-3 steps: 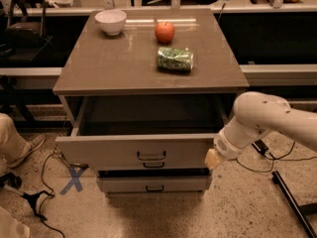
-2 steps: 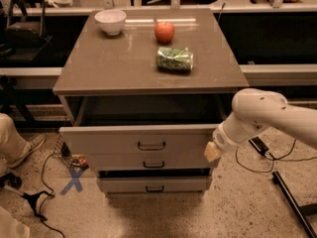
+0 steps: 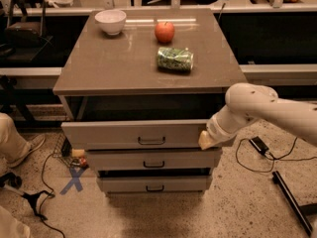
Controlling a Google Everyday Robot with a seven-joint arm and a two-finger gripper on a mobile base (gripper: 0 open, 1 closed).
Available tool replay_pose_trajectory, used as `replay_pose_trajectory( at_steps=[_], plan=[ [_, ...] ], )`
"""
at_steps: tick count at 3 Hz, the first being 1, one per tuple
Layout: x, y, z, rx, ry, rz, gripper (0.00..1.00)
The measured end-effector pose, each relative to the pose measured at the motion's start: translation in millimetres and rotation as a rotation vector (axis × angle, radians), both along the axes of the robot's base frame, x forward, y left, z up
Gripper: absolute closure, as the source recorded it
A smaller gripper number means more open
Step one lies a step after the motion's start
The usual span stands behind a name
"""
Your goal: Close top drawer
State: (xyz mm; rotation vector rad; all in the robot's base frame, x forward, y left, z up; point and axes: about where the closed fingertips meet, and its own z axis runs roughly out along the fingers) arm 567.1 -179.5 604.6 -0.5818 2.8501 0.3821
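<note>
The top drawer [image 3: 133,134] is a wide grey-beige drawer with a small dark wire handle [image 3: 151,141] at its middle. It stands partly open, its front a little ahead of the cabinet top's edge. My gripper [image 3: 207,140] comes in from the right on a white arm and rests against the right end of the drawer's front panel. Two similar drawers sit below: the middle drawer [image 3: 153,159] and the bottom drawer [image 3: 154,184].
On the cabinet top [image 3: 99,63] stand a white bowl [image 3: 110,21], a red apple [image 3: 164,31] and a green can [image 3: 175,59]. A person's leg and shoe [image 3: 17,143] are at the left. Cables [image 3: 260,148] lie on the floor at the right, a blue X mark [image 3: 74,179] at the left.
The top drawer has slid back toward the cabinet; it stands out much less than a second ago. My gripper has moved in with its front panel.
</note>
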Motion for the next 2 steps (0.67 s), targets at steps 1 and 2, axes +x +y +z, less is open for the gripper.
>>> replay_pose_trajectory(
  at_steps=[1,2],
  plan=[
    [23.8,3.7,1.0,0.007,-0.031,-0.028,1.0],
    [36.2,3.6,7.4,0.01,-0.07,-0.061,1.0]
  ],
)
